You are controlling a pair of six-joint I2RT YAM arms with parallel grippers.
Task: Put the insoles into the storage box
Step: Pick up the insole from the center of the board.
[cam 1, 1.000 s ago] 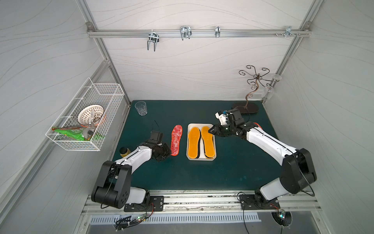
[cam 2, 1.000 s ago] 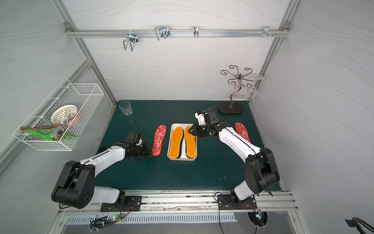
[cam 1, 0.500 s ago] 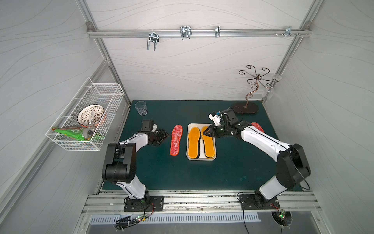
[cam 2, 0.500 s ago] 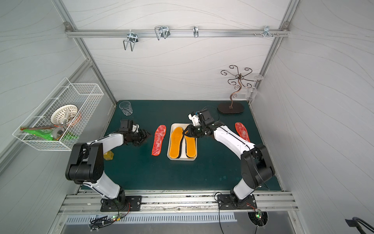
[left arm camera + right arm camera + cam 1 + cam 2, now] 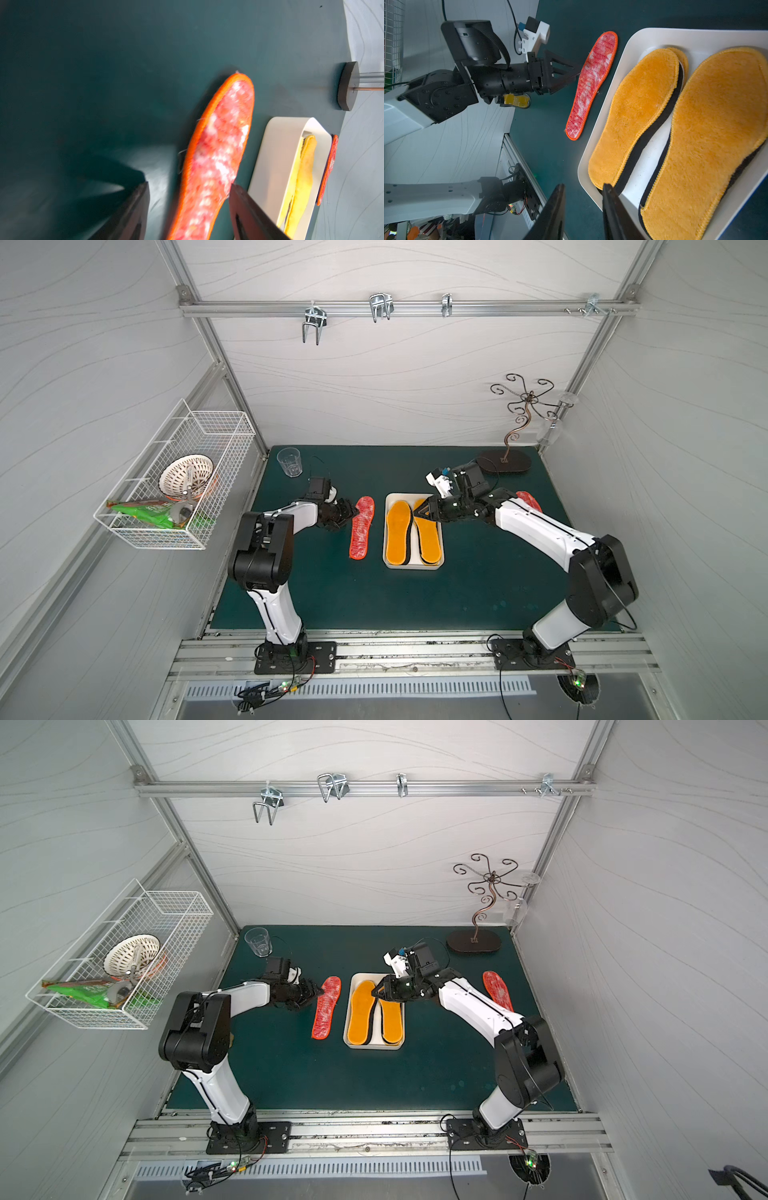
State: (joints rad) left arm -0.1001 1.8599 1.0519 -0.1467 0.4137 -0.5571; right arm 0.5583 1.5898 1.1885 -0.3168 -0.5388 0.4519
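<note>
A: Red insole (image 5: 362, 526), mid-frame left of the box (image 5: 412, 566): where do we grip?
B: Its edge; looks light, floppy. Left end effector (image 5: 188, 185) straddles it, spread; right end effector (image 5: 584, 186) spread, empty.

the storage box (image 5: 413, 566) sits in the middle of the counter (image 5: 374, 597), its length running front to back. in it a left pile (image 5: 398, 531) and a right pile (image 5: 429, 540) of insoles lie side by side. just left of the box a single insole (image 5: 362, 526) lies flat, the left tool (image 5: 352, 512) at its left edge. the right tool (image 5: 417, 514) hangs over the box's back end. another insole (image 5: 528, 499) lies well right of the box. a drinking glass (image 5: 289, 461) stands back left, a hook stand (image 5: 503, 460) back right.
</note>
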